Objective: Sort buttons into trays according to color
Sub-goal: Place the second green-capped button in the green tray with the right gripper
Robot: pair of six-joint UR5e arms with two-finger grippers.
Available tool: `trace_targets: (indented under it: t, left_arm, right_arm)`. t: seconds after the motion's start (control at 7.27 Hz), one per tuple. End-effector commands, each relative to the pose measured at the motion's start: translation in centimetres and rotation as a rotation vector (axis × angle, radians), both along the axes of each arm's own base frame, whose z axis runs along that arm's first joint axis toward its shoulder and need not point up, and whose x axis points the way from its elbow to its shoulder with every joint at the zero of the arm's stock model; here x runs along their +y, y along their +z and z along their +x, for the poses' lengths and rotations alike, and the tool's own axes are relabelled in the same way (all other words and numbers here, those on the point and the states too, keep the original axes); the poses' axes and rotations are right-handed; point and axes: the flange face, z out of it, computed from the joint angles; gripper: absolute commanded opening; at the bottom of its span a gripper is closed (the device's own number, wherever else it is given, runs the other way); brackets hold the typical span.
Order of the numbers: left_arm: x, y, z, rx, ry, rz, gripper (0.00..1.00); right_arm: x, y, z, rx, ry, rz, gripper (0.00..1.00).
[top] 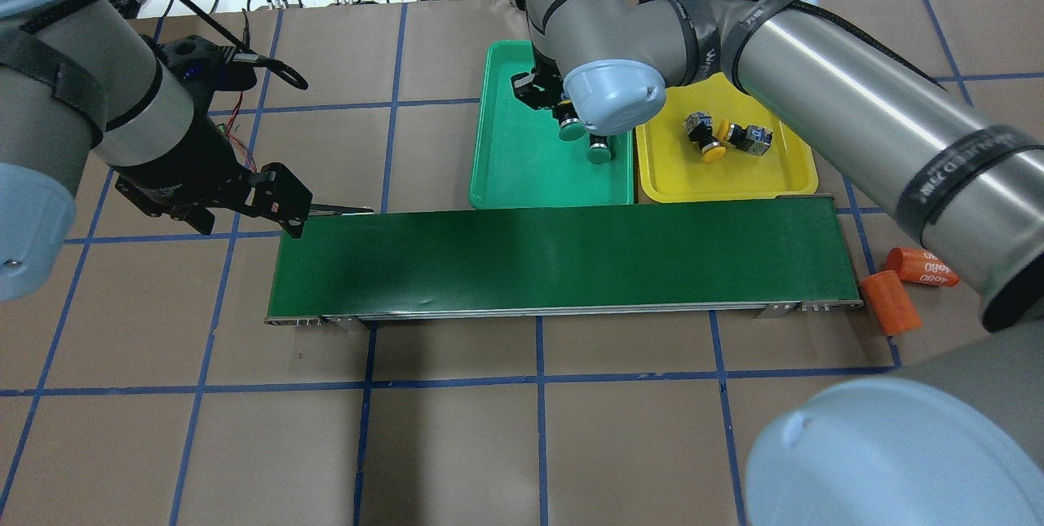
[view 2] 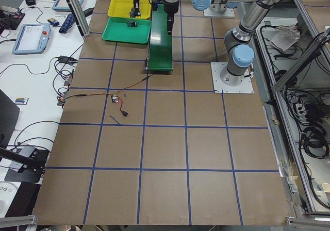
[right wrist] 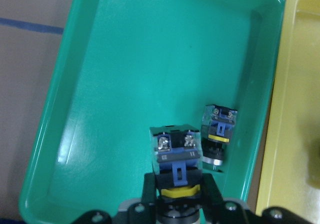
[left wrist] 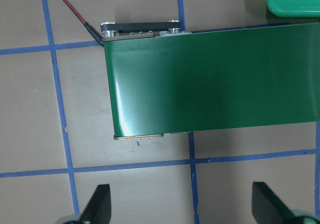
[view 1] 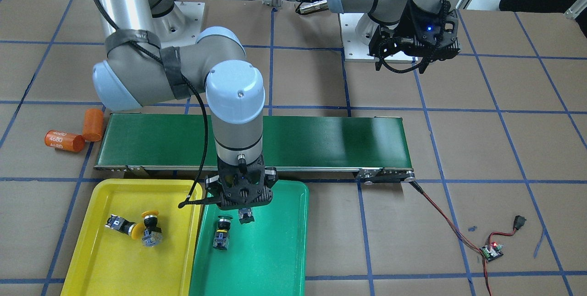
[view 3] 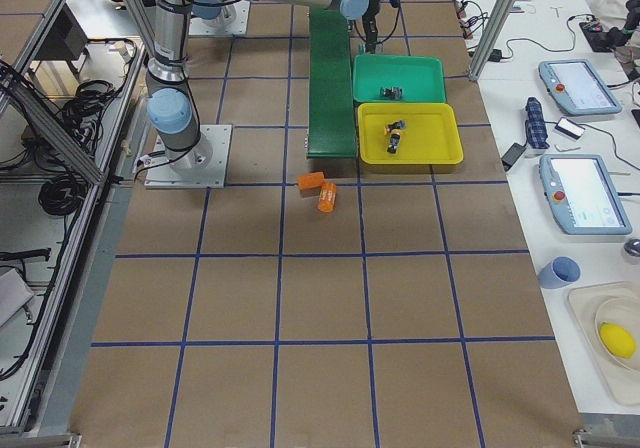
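Observation:
My right gripper point(view 1: 245, 208) hangs over the green tray point(view 1: 284, 250), shut on a button point(right wrist: 175, 154) whose clear and blue contact block points away from the wrist camera. That button's green cap point(top: 571, 131) shows in the overhead view. A second green button point(view 1: 221, 234) lies on its side in the same tray, close to the wall beside the yellow tray point(view 1: 101, 259). Two yellow-capped buttons point(view 1: 151, 227) point(view 1: 118, 225) lie together in the yellow tray. My left gripper point(left wrist: 182, 206) is open and empty, held above the table off the far end of the conveyor.
The long dark-green conveyor belt point(view 1: 321, 142) runs between the arms and the trays. Two orange cylinders point(view 1: 64, 141) point(view 1: 93, 124) lie past the belt's end near the yellow tray. A small circuit board point(view 1: 491, 251) with red wires sits at the other end.

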Motion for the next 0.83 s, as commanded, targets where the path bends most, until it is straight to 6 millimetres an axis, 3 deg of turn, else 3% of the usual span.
trace_targets:
  t: [0.0, 0.14, 0.28, 0.41, 0.69]
  left_arm:
    - [0.0, 0.1, 0.1, 0.000, 0.003, -0.002, 1.00]
    - [0.0, 0.1, 0.0, 0.000, -0.001, -0.002, 1.00]
    - [0.0, 0.1, 0.0, 0.001, 0.002, -0.002, 1.00]
    - [0.0, 0.1, 0.0, 0.001, 0.000, -0.002, 1.00]
    - [0.0, 0.1, 0.0, 0.000, -0.004, -0.001, 1.00]
  right_arm:
    - [-2.7, -4.1, 0.0, 0.002, 0.008, 0.006, 0.76]
    - [-2.8, -4.5, -0.2, -0.006, 0.013, 0.017, 1.00]
    - [-3.0, -4.2, -0.4, -0.026, 0.018, 0.017, 1.00]
    - [-3.7, -3.7, -2.0, -0.029, -0.006, 0.015, 1.00]
    - [-4.1, -1.4, -3.9, -0.032, -0.029, -0.014, 1.00]
